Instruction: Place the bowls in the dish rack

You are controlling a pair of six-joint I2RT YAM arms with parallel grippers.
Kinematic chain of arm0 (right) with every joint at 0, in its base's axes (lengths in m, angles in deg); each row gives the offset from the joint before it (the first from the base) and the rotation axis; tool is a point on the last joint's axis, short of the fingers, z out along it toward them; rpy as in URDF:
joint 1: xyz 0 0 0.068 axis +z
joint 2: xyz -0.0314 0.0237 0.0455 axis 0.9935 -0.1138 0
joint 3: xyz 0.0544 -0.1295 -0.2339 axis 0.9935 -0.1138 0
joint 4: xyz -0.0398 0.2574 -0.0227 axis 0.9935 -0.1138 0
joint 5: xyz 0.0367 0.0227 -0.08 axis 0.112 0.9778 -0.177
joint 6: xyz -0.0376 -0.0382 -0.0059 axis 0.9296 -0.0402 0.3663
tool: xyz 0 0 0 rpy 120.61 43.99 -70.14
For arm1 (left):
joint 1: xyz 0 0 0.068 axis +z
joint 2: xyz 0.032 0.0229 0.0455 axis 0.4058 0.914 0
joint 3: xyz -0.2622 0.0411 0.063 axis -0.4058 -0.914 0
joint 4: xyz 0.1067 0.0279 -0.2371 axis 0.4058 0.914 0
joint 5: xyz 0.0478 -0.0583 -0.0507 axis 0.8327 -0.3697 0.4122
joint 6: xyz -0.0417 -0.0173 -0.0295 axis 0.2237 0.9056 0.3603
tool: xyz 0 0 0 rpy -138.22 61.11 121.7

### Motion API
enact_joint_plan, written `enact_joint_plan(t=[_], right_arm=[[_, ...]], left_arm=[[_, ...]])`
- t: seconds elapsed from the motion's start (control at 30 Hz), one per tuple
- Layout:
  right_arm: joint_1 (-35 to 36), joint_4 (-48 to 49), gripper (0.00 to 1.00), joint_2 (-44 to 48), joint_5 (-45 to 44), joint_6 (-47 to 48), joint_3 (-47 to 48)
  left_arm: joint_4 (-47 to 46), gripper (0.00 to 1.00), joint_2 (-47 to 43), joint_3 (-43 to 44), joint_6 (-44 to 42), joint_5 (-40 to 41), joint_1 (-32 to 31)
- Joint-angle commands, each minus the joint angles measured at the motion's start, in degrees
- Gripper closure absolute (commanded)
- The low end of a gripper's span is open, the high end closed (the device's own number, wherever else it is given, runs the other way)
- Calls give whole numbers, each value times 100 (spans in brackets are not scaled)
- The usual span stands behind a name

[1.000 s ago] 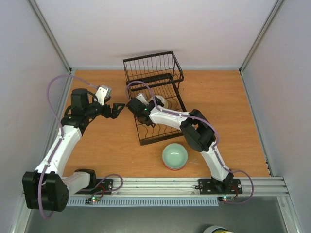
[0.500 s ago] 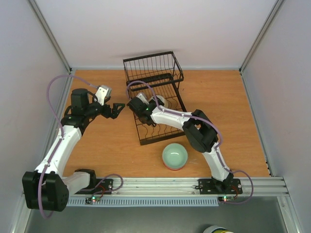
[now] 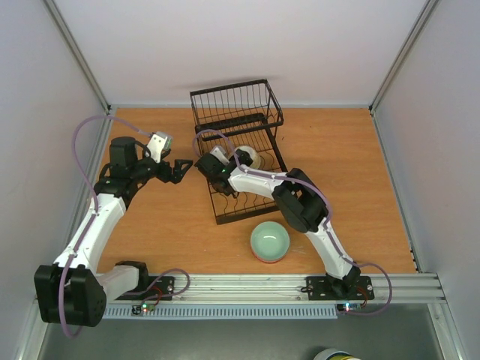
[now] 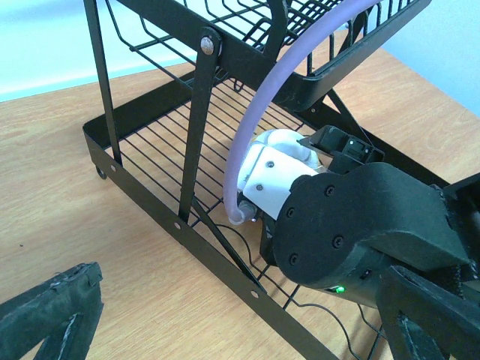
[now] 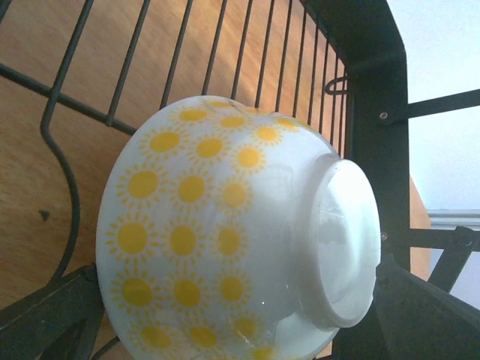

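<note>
**One bowl racked, at least one more on the table**

In the overhead view I count a single bowl inside the dish rack, which stands at the middle of the far edge of the table. It is the sun-patterned bowl, white with yellow suns. It lies on its side on the rack's lower wires, its foot ring turned to the right in the right wrist view. I judge that placement done, or all but done.

The pale green bowl is left to load. It sits upright close to the table's near edge, a little right of centre, just off the rack's near end. A reddish rim shows from under it, so I suspect it is stacked on a second bowl, though I cannot confirm that from here.

The right claw is reaching into the rack with its jaws spread as wide as they go. The sun-patterned bowl lies between its fingers and nearly fills the gap. I cannot tell whether either pad touches the glaze. My reading is that the bowl rests on the wires and is not clamped.

The left claw hovers over the table just beside the rack's left side, jaws apart and empty. The pale green bowl is well apart from both claws, on the near-edge side of them.
</note>
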Motion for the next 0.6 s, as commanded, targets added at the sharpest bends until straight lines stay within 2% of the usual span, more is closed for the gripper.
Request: enact_joint_plan(t=[0.0, 0.1, 0.3, 0.57], right_arm=[[43, 80, 3, -403, 114, 131, 100], [35, 119, 16, -453, 62, 122, 90], [4, 280, 55, -250, -27, 5, -94], [-18, 332, 83, -29, -52, -101, -241]], left_arm=[[-231, 1, 43, -40, 19, -74, 12], [-230, 1, 33, -44, 15, -64, 17], [-235, 1, 49, -38, 22, -67, 19], [-222, 1, 35, -39, 17, -63, 27]])
